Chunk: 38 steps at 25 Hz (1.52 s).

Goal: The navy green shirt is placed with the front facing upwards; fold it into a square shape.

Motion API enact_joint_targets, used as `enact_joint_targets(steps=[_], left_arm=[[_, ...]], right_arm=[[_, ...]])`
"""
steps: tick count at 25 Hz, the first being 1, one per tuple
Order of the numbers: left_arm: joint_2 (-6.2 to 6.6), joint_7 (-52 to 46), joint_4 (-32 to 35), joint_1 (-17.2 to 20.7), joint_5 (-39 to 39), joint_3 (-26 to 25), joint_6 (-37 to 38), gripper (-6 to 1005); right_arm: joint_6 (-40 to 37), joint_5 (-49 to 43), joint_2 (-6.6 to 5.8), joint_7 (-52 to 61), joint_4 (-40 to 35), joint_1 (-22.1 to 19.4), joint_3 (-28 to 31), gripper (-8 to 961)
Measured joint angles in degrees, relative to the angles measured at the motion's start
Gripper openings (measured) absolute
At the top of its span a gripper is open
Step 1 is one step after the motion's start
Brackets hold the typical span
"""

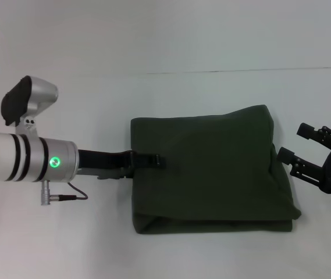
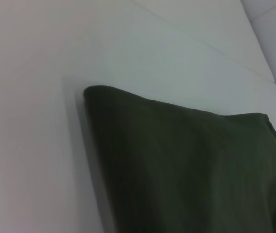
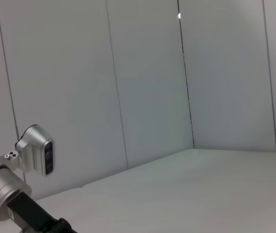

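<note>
**One folded shirt, two grippers at its sides**

You have one navy green shirt (image 1: 209, 168) on the white table (image 1: 66, 244), folded into a near-square block, plain green side up, no lettering visible. Its slightly longer axis runs from one gripper to the other; the layered open edges face you, the smooth edge faces away.

Two grippers count in view. Your left gripper (image 1: 153, 161) lies flat with its finger reaching over the shirt's near side edge, resting on the cloth; you cannot tell whether it is spread or closed. Your right gripper (image 1: 299, 148) sits just beside the opposite edge, fingers spread, pinching nothing.
</note>
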Motion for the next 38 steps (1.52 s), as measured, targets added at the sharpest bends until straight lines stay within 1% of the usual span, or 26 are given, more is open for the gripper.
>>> enact_joint_targets(steps=[5, 9, 12, 24, 28, 33, 38], left_arm=[[0.13, -0.78, -3.06, -1.67, 0.05, 0.04, -1.05, 915], [0.08, -1.22, -2.26, -1.47, 0.06, 0.03, -1.15, 898], [0.08, -1.19, -1.96, -1.38, 0.06, 0.02, -0.85, 690], [-0.03, 0.07, -1.75, -1.32, 0.05, 0.62, 0.04, 442], [-0.06, 0.67, -1.66, -1.18, -0.04, 0.64, 0.2, 203], [-0.08, 1.95, -0.6, -0.05, 0.0, 0.39, 1.06, 27], [-0.17, 2.95, 3.39, 2.8, -0.33, 0.18, 2.71, 28]], right_arm=[[0.03, 0.05, 0.0, 0.06, -0.03, 0.07, 0.12, 820], [0.14, 0.05, 0.02, 0.06, 0.12, 0.2, 0.12, 820], [0.22, 0.06, 0.07, 0.11, 0.17, 0.21, 0.13, 820], [0.2, 0.35, 0.1, 0.77, -0.03, 0.16, 0.14, 821], [0.03, 0.36, 0.1, 0.77, -0.12, 0.16, 0.14, 821], [0.01, 0.38, 0.13, 1.07, -0.15, 0.16, 0.14, 821], [0.22, 0.45, 0.21, 1.34, -0.05, 0.32, 0.14, 821]])
